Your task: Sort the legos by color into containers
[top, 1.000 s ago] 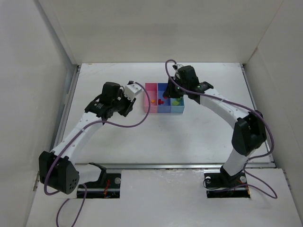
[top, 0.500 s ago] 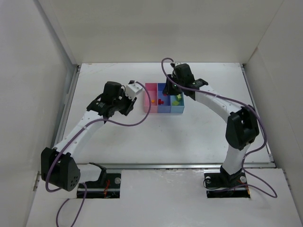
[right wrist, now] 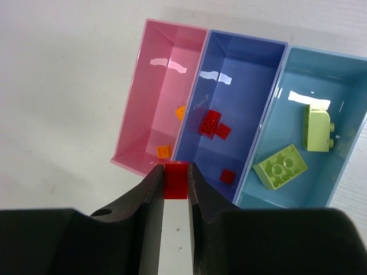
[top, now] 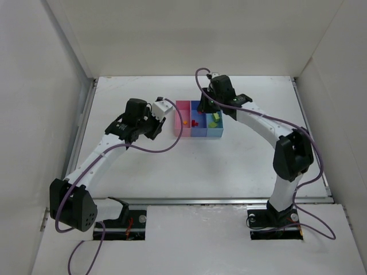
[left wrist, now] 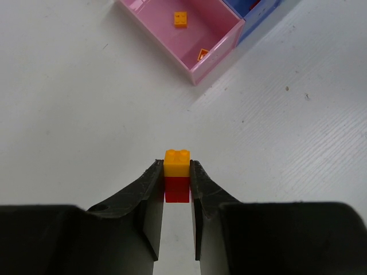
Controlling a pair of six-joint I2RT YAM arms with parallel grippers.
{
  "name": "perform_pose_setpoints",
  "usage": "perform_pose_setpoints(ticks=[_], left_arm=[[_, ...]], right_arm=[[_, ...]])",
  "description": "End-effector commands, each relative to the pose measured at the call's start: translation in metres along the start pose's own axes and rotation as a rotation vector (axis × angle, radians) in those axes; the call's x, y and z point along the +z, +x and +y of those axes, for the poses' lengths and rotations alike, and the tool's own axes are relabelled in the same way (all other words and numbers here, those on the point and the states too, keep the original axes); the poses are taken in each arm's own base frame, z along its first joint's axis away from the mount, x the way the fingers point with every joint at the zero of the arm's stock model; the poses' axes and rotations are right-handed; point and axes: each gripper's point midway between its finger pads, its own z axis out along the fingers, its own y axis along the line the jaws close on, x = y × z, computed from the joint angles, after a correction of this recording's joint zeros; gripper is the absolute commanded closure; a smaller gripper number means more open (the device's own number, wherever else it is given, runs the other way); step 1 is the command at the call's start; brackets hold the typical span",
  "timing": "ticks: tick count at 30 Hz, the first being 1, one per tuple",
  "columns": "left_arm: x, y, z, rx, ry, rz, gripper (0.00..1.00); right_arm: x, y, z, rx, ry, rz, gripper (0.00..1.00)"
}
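Note:
My left gripper (left wrist: 176,172) is shut on an orange brick (left wrist: 176,162) stacked on a red brick (left wrist: 177,189), held over the table short of the pink bin (left wrist: 198,43); two orange bricks (left wrist: 180,19) lie in that bin. My right gripper (right wrist: 175,177) is shut on a red brick (right wrist: 176,179), above the near end of the tray by the pink bin (right wrist: 163,74) and blue bin (right wrist: 243,86). The blue bin holds three red bricks (right wrist: 209,122). The cyan bin (right wrist: 338,103) holds two yellow-green bricks (right wrist: 281,166). From above, the tray (top: 198,134) lies between both grippers.
White walls enclose the table on the left, back and right (top: 34,114). A purple cable (top: 172,140) hangs from the left arm beside the tray. A metal rail (top: 200,200) runs along the table's near edge.
My right gripper has moved slightly back over the tray with the red brick. The left arm has hardly moved.

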Motion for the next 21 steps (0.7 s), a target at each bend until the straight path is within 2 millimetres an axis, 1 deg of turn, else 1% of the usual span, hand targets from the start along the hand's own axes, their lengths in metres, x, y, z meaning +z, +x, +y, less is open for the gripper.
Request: perform_pose_setpoints(ticks=[1,2,3,4,5,10,11,18,19,21], left_arm=[[-0.006,-0.007,0.001,-0.006,-0.008,-0.041,1.00],[-0.006,-0.007,0.001,-0.006,-0.008,-0.041,1.00],[-0.006,-0.007,0.000,-0.015,-0.008,-0.041,1.00],[-0.007,-0.005,-0.001,-0.015,-0.008,-0.041,1.00],[-0.007,-0.005,-0.001,-0.015,-0.008,-0.041,1.00],[-0.008,-0.002,0.000,-0.015,-0.016,-0.037,1.00],[-0.007,0.002,-0.001,-0.017,-0.014,-0.028,1.00],[-0.007,0.001,-0.003,-0.017,-0.005,-0.031,1.00],[-0.008,-0.002,-0.002,-0.015,-0.008,-0.040,1.00],[-0.008,-0.002,-0.002,-0.015,-0.008,-0.040,1.00]], right_arm=[[0.004,-0.022,0.007,-0.033,-0.002,-0.052,1.00],[0.007,-0.020,0.004,-0.031,0.016,-0.044,1.00],[0.013,-0.013,0.000,-0.039,0.026,-0.021,1.00],[0.012,-0.017,0.001,-0.040,0.023,-0.029,1.00],[0.015,-0.014,0.000,-0.039,0.027,-0.020,1.00],[0.015,-0.013,0.000,-0.039,0.027,-0.020,1.00],[0.015,-0.013,0.000,-0.039,0.027,-0.020,1.00],[0.015,-0.013,0.000,-0.039,0.027,-0.020,1.00],[0.015,-0.013,0.000,-0.039,0.027,-0.020,1.00],[0.015,-0.013,0.000,-0.039,0.027,-0.020,1.00]])
